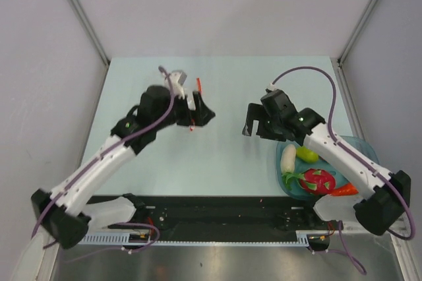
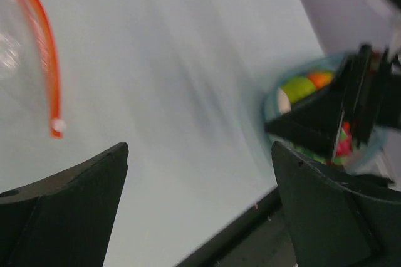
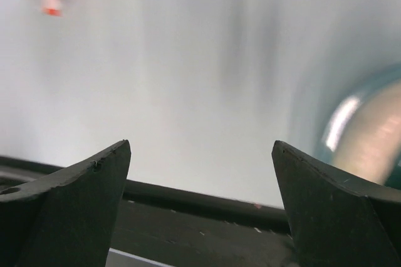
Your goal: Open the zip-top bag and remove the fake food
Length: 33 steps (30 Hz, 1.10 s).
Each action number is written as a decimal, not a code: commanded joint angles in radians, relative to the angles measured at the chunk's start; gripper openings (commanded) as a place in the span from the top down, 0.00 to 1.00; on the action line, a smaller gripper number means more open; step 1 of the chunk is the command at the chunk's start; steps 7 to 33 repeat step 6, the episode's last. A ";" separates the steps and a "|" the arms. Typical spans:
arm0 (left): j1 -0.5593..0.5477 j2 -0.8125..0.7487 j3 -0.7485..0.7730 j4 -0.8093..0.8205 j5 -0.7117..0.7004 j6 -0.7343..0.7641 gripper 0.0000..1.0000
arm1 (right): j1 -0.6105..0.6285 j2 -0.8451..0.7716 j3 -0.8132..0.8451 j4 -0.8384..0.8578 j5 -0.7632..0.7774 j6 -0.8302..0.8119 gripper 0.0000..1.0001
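left claw (image 2: pixel 200 148) and right claw (image 3: pixel 202 145) hang spread over the pale table (image 1: pixel 217 156), white walls (image 1: pixel 224 4) around.

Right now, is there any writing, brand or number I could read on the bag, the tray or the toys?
None: no word, number or sign is readable in any view.
The bag, the tray and the toys bear no visible print.
Both wrist views are blurred, so fine print there could not be told.
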 commanded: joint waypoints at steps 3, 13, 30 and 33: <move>-0.054 -0.469 -0.521 0.527 0.194 -0.288 0.01 | 0.063 -0.259 -0.185 0.318 -0.088 0.113 0.00; -0.054 -0.654 -0.611 0.527 0.223 -0.304 0.00 | 0.052 -0.388 -0.293 0.347 -0.108 0.180 0.00; -0.054 -0.654 -0.611 0.527 0.223 -0.304 0.00 | 0.052 -0.388 -0.293 0.347 -0.108 0.180 0.00; -0.054 -0.654 -0.611 0.527 0.223 -0.304 0.00 | 0.052 -0.388 -0.293 0.347 -0.108 0.180 0.00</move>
